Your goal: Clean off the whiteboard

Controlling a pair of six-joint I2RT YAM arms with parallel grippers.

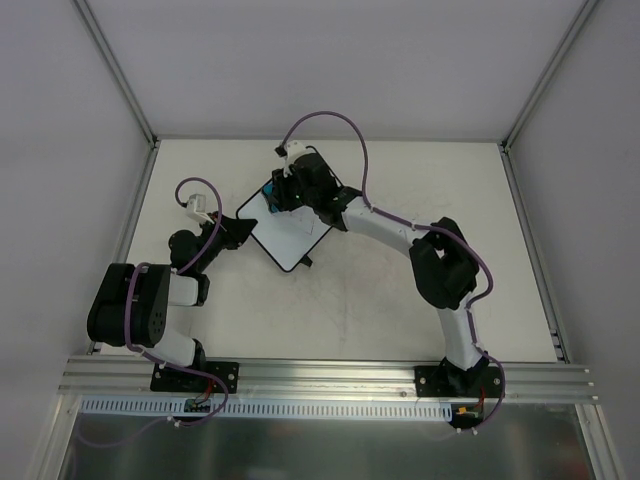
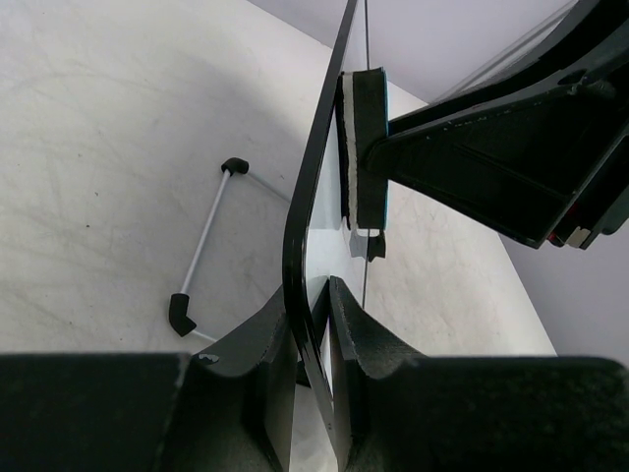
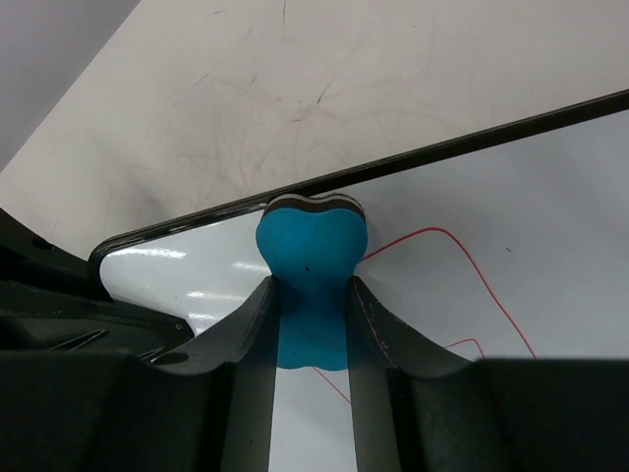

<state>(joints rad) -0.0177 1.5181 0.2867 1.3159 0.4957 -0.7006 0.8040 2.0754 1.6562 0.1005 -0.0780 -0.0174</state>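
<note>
- Our left gripper (image 2: 313,313) pinches the edge of the flat white board with a black rim (image 1: 292,232), near the middle of the pale table (image 1: 450,180).
- Our right gripper (image 3: 313,295) squeezes a small blue eraser block (image 3: 313,246), pressing it on the board.

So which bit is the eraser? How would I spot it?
Find the white table, then the whiteboard near its middle. At the board's far edge the right gripper pinches the eraser: a small block, the only blue thing among black and white.
</note>
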